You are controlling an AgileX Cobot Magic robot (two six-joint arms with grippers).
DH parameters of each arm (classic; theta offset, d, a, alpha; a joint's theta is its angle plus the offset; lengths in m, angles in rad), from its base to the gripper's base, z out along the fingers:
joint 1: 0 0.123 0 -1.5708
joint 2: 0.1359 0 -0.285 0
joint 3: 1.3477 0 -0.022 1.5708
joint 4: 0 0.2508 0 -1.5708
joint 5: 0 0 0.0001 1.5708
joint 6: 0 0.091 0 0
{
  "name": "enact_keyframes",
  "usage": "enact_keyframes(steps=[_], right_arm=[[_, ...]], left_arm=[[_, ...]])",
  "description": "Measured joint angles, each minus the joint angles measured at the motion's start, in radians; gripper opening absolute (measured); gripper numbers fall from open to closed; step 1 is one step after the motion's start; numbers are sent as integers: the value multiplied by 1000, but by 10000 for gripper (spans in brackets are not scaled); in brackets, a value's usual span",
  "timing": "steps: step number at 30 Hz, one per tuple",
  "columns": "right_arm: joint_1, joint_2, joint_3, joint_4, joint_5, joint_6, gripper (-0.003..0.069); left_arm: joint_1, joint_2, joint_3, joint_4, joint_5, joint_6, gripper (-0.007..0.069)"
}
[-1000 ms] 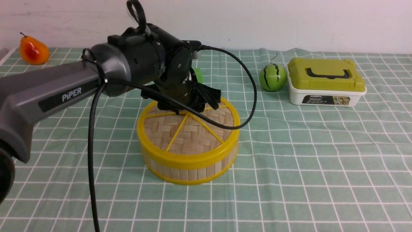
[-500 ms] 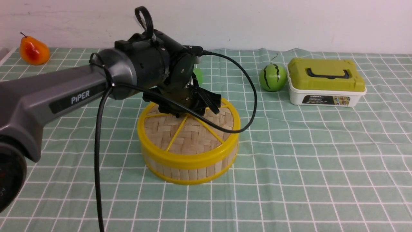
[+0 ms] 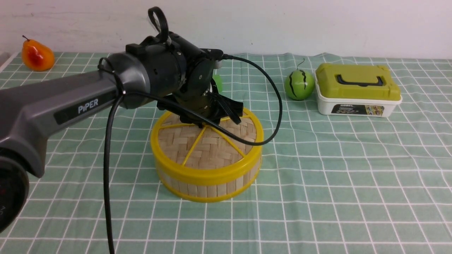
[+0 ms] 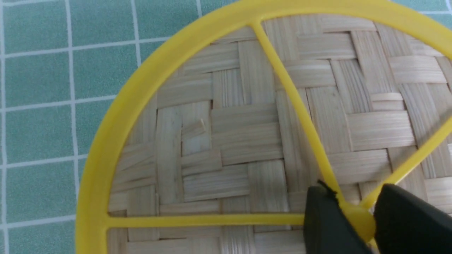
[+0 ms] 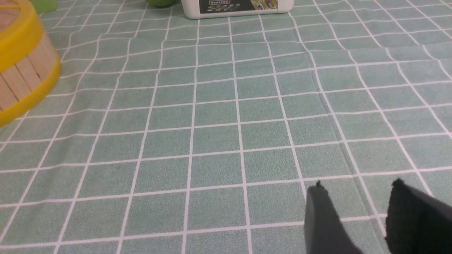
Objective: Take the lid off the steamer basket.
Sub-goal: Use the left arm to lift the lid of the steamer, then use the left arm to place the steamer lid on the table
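The steamer basket (image 3: 208, 187), with a pale slat wall and yellow rings, stands mid-table with the lid (image 3: 206, 141) flat on top. The lid is woven bamboo with a yellow rim and spokes. My left gripper (image 3: 209, 120) reaches down onto the lid's middle. In the left wrist view the left gripper (image 4: 354, 192) is shut on the lid (image 4: 226, 141): both black fingers (image 4: 325, 218) press the yellow hub from either side. My right gripper (image 5: 358, 185) hangs open over bare cloth, well to the right of the basket (image 5: 21, 77).
A white box with an olive-green lid (image 3: 356, 93) stands back right, with a toy watermelon (image 3: 299, 84) beside it. A toy pear (image 3: 36, 55) lies at the far left. The left arm's black cable (image 3: 277, 106) loops over the lid's right side.
The left arm shifted a little downward over the lid, then held still. The lid and basket have not moved.
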Motion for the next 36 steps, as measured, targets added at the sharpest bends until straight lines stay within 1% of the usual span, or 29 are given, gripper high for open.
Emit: enact_keyframes(steps=[3, 10, 13, 21, 25, 27, 30, 33, 36], right_arm=[[0, 0, 0, 0, 0, 0, 241], [0, 0, 0, 0, 0, 0, 241], [0, 0, 0, 0, 0, 0, 241], [0, 0, 0, 0, 0, 0, 241], [0, 0, 0, 0, 0, 0, 241], [0, 0, 0, 0, 0, 0, 241], [0, 0, 0, 0, 0, 0, 241], [0, 0, 0, 0, 0, 0, 241], [0, 0, 0, 0, 0, 0, 241]], left_arm=[[0, 0, 0, 0, 2, 0, 111], [0, 0, -29, -3, 51, 0, 108], [0, 0, -81, -2, 128, 0, 108], [0, -82, -245, 10, 260, 8, 108], [0, -180, -316, 36, 444, 99, 108], [0, -218, -319, 65, 496, 137, 108], [7, -290, -294, 117, 515, 170, 108], [29, -352, -241, 125, 515, 170, 108], [77, -423, -131, 124, 515, 139, 108]])
